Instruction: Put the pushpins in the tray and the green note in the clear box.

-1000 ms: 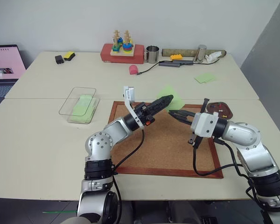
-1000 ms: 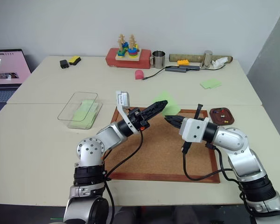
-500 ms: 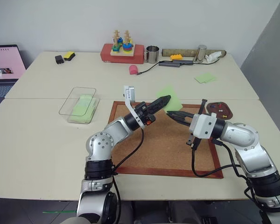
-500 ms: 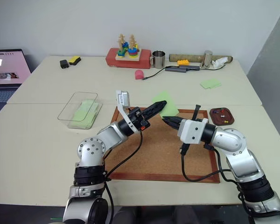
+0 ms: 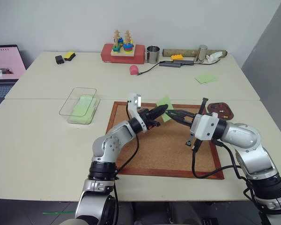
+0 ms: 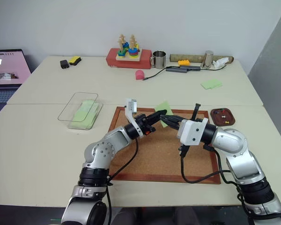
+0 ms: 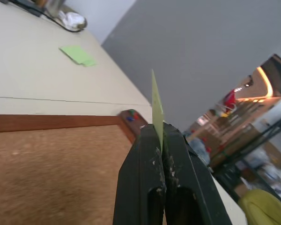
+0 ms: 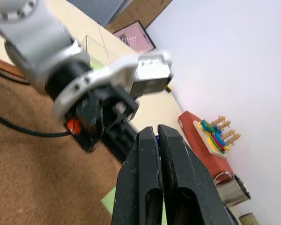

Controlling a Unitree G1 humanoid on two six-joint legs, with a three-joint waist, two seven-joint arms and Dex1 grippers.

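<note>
The green note (image 5: pixel 166 101) stands on edge over the far edge of the corkboard (image 5: pixel 154 150), with my left gripper (image 5: pixel 164 109) shut on its lower part; in the left wrist view the note (image 7: pixel 156 108) rises edge-on from the closed fingertips. My right gripper (image 5: pixel 169 112) is shut, tip to tip with the left one. A small dark blue bit, the pushpin (image 8: pixel 155 138), shows between its fingertips. To the right lies the dark reddish tray (image 5: pixel 228 111), with tiny pins in it, one of them pale yellow. Left of the board sits the clear box (image 5: pixel 78 101), with green paper inside.
A loose green note (image 5: pixel 205 78) lies at the far right. Along the back stand a red block with a stacking toy (image 5: pixel 123 52), a metal mug (image 5: pixel 152 54), a pink object (image 5: pixel 134 70) and a cable. A laptop (image 5: pixel 4 65) sits at far left.
My left gripper has shut on the green note and moved down and forward until it meets the right gripper's tip. The note has sunk and tilted with it. The right gripper has moved a little to the left.
</note>
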